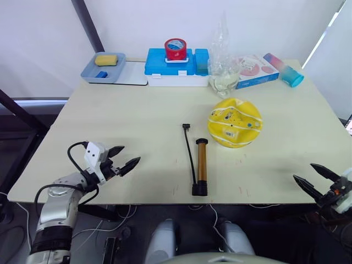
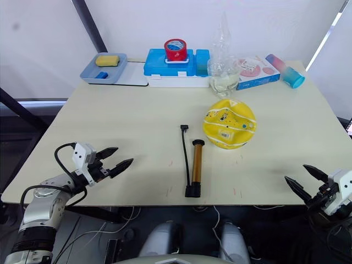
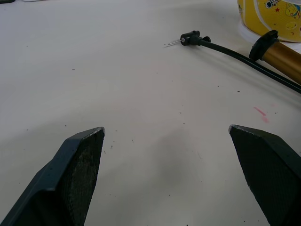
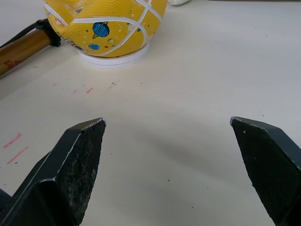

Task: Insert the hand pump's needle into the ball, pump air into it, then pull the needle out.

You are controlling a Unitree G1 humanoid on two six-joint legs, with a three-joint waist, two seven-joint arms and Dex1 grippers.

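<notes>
left eye view: hand pump (image 1: 202, 166) lies untouched mid-table, dented yellow ball (image 1: 235, 122) just beyond it. left gripper (image 1: 122, 158) and right gripper (image 1: 312, 178) wait spread apart, empty, at the near edge. nothing begun.

Lab-like test space: table with things along its back, white curtain backdrop (image 1: 165, 22), loose cables (image 1: 110, 220).

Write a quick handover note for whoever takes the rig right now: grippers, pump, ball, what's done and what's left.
Left gripper: open, empty, over the table's near left edge.
Right gripper: open, empty, at the near right edge.
Hand pump lies flat mid-table, its hose alongside, needle end pointing away from the robot.
Ball, dented, sits on a white ring just beyond and right of the pump.
Done: nothing; needle not inserted.
Left: insert the needle, pump, pull it out.
</notes>
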